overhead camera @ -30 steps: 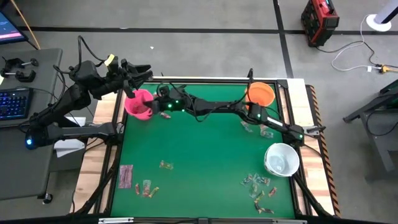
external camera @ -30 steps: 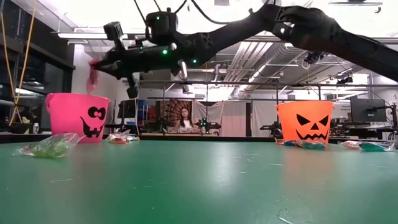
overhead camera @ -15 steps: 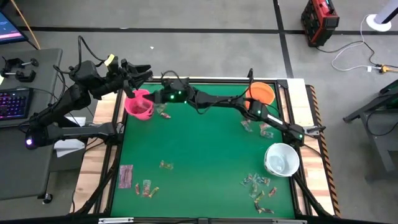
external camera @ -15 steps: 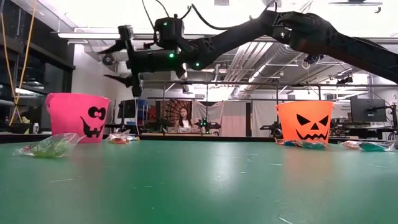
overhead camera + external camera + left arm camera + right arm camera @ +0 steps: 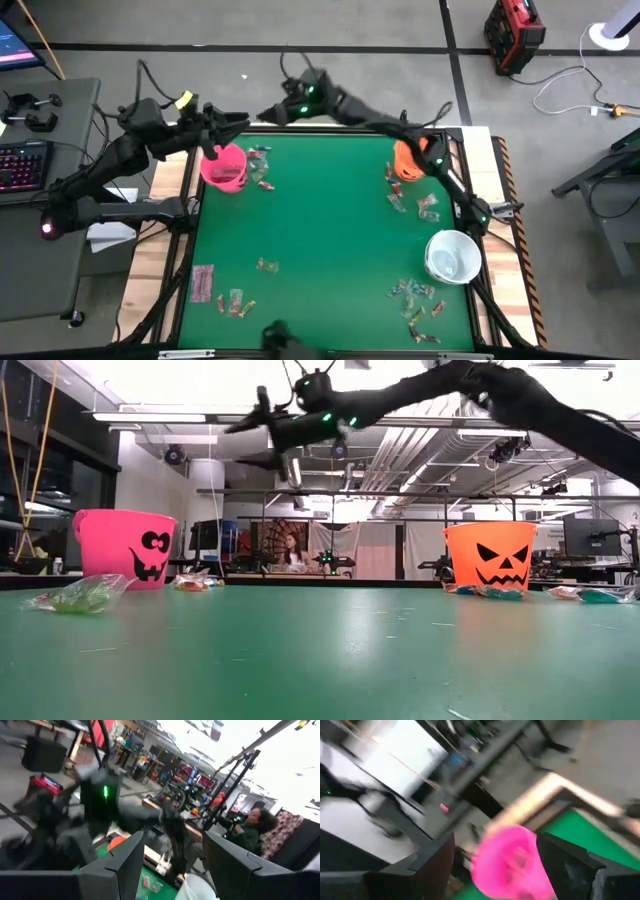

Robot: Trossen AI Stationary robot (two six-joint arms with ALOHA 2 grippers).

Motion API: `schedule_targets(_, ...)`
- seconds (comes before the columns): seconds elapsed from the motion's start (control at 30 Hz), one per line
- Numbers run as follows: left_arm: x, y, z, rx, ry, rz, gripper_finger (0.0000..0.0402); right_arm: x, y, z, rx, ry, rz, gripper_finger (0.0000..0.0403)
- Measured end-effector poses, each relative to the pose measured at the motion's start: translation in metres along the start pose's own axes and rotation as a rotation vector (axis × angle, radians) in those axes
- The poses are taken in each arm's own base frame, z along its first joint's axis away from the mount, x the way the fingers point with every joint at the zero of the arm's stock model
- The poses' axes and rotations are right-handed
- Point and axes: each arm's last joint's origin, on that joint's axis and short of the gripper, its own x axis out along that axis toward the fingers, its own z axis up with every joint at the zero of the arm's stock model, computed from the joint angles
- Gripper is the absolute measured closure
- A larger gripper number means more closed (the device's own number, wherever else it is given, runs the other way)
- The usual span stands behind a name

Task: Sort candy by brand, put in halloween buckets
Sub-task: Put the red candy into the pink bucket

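The pink bucket sits at the tabletop's far left corner, candy beside it; my right tool, fingers spread and empty, has lifted away past the far edge; my left tool waits above the bucket, spread too.
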Motion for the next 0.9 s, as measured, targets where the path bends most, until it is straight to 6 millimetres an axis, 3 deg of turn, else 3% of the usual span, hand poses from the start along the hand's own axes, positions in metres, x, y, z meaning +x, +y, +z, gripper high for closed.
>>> schedule_targets(0.23, 0.033, 0.007, -0.038, -0.029, 0.150, 0.007, 0.0208, -0.104, 0.024, 0.021, -0.299, 0.284, -0.386, 0.0128)
schedule_targets(0.37, 0.055, 0.010, -0.074, -0.092, 0.272, 0.006, 0.0208, -0.155, 0.045, 0.020, -0.362, 0.451, -0.489, 0.0128)
schedule_targets(0.5, 0.065, 0.007, -0.124, -0.173, 0.498, 0.013, 0.0208, -0.197, 0.067, 0.024, -0.381, 0.490, -0.533, 0.0128)
schedule_targets(0.67, 0.038, -0.008, -0.182, -0.293, 0.916, 0.139, 0.0208, -0.236, 0.089, 0.033, -0.416, 0.414, -0.564, 0.0128)
schedule_targets(0.9, -0.024, -0.038, -0.223, -0.463, 1.216, 0.570, 0.0215, -0.248, 0.099, 0.027, -0.380, 0.458, -0.546, 0.0128)
